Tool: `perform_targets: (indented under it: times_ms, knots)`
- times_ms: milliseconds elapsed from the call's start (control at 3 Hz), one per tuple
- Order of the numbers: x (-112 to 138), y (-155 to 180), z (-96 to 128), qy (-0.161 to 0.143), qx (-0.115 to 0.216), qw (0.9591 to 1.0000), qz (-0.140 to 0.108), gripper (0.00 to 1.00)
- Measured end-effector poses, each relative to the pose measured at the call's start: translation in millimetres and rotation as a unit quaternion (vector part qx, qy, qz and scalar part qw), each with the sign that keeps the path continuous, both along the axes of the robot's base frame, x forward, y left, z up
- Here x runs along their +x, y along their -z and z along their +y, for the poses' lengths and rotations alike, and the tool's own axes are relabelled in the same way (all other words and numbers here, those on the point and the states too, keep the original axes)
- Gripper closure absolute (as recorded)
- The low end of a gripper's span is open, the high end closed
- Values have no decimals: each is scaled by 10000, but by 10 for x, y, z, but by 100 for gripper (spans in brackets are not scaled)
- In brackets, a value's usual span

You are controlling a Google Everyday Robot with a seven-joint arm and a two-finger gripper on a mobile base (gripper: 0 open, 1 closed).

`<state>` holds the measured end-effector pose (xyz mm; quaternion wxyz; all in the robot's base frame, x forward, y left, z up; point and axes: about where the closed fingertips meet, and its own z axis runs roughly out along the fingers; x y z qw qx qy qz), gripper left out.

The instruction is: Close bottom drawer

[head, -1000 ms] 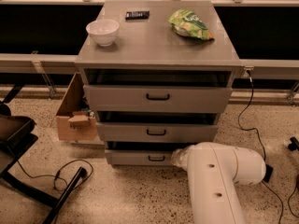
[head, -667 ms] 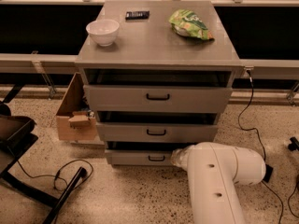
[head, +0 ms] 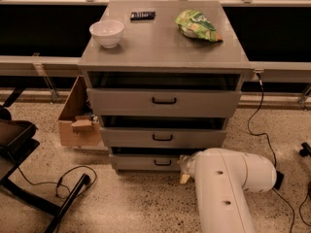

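Nearest me, the bulky white robot arm (head: pixel 228 188) fills the lower right. Its end effector (head: pixel 186 168) sits low at the right end of the bottom grey metal drawer (head: pixel 143 162). It is open; I cannot tell whether it touches the front.

A thin black cable (head: pixel 58 181) loops over the speckled floor on the left, beside a black chair frame (head: pixel 22 144) cut off by the edge.

The arm hides the drawer's right end. It is the lowest of three in the grey metal table (head: pixel 160 57), plain-fronted with a small black handle, and it juts slightly under a dark gap.

An open brown cardboard box (head: pixel 73 115) stands just left of the table. On top sit a white bowl (head: pixel 107 32), a small flat black object (head: pixel 143 15) and a crinkled green bag (head: pixel 197 25).
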<state>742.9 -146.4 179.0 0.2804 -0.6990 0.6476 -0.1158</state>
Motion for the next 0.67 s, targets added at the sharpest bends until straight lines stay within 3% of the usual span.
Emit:
perform_targets:
  times_ms: [333,667]
  knots:
    - [-1,0,0,0,0,10000,0,0]
    - [-107,1,33,0,0,10000,1,26]
